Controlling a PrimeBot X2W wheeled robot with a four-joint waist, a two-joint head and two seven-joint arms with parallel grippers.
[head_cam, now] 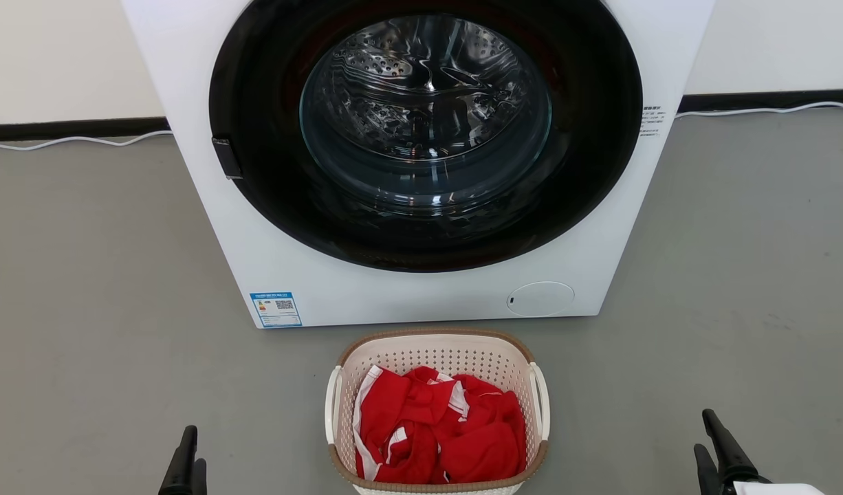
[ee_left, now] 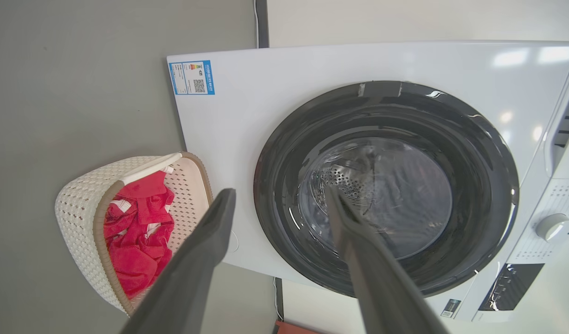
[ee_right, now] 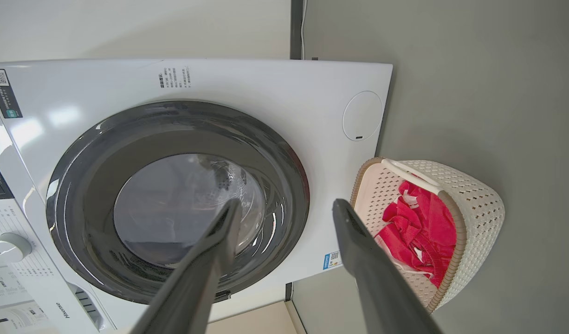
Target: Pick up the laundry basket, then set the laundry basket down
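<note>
1. One laundry basket [head_cam: 442, 356] is sitting on the floor [head_cam: 105, 309] right before the washer [head_cam: 394, 295], holding red clothes [head_cam: 439, 430], its loop handles [head_cam: 540, 402] facing sideways.
2. Left tool [ee_left: 279, 192] and right tool [ee_right: 287, 202] are hovering either side, fingers spread wide, gripping nothing, probably lining up for those handles.

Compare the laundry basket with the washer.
The laundry basket is far smaller than the washer. The basket is perforated cream plastic with a brown rim; the washer is smooth white with a dark round door. The basket is open-topped, holding red clothes; the washer's door is shut. Both stand on the grey floor.
</note>
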